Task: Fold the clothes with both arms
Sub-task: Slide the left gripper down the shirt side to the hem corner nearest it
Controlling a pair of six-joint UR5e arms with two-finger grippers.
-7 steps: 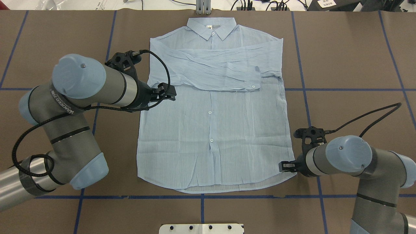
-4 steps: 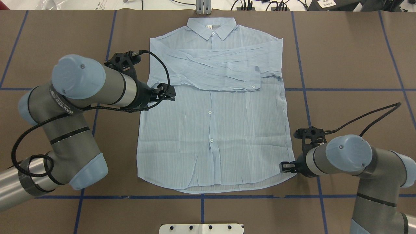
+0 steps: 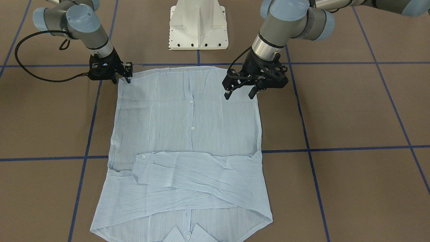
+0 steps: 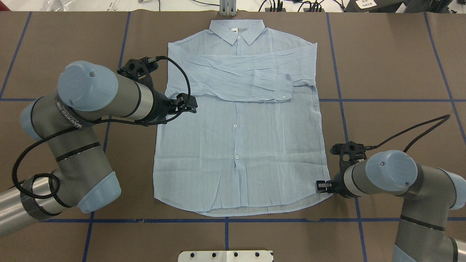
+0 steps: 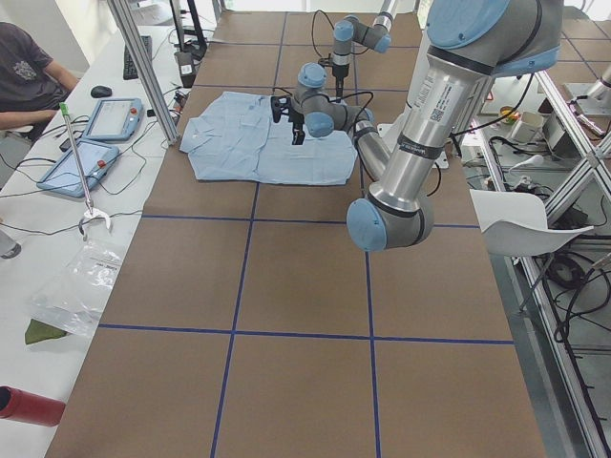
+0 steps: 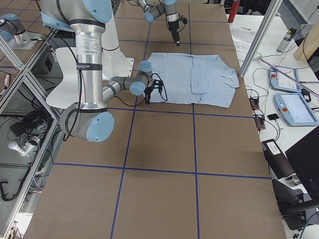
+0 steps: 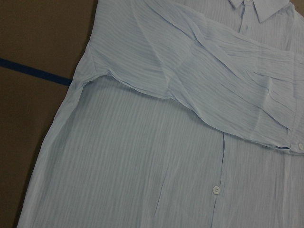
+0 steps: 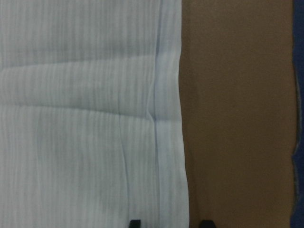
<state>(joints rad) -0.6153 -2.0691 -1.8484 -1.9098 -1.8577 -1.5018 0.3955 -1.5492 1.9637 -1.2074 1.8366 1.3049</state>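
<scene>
The pale blue striped shirt (image 4: 236, 153) lies flat and buttoned on the brown table (image 4: 393, 65), collar away from the robot, with both sleeves folded across the chest (image 3: 188, 174). My left gripper (image 3: 239, 95) hangs open a little above the shirt's left side, just below the folded sleeves (image 7: 199, 80), holding nothing. My right gripper (image 4: 318, 186) is low at the shirt's near right hem corner. In the right wrist view its fingertips (image 8: 135, 222) stand apart, one over the cloth (image 8: 85, 118) and the other over bare table, with the shirt's side edge between them.
The white pedestal base (image 3: 198, 30) stands at the table's near edge, behind the hem. Blue tape lines (image 4: 393, 100) cross the table. A grey clamp (image 4: 227, 9) sits beyond the collar. A person (image 5: 29, 72) and tablets (image 5: 110, 119) are at a side bench.
The right gripper has shifted slightly outward toward the shirt's right edge. The left arm and the shirt have hardly moved.
</scene>
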